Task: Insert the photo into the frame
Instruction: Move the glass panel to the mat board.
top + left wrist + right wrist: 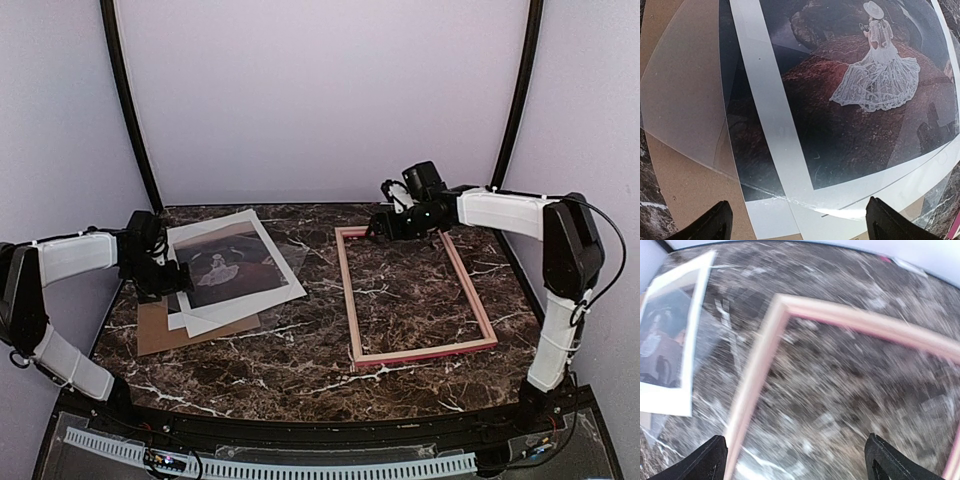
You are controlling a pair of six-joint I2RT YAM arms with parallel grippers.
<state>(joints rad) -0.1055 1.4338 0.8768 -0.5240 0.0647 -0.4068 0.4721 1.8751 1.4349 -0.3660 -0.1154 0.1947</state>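
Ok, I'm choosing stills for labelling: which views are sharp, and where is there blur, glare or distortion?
Top external: sharp and evenly lit, the frame and the photo crisp. Left wrist: sharp, but wide-angle bending and a hazy sheen on the clear sheet. Right wrist: heavy motion blur smears the frame and the marble table.
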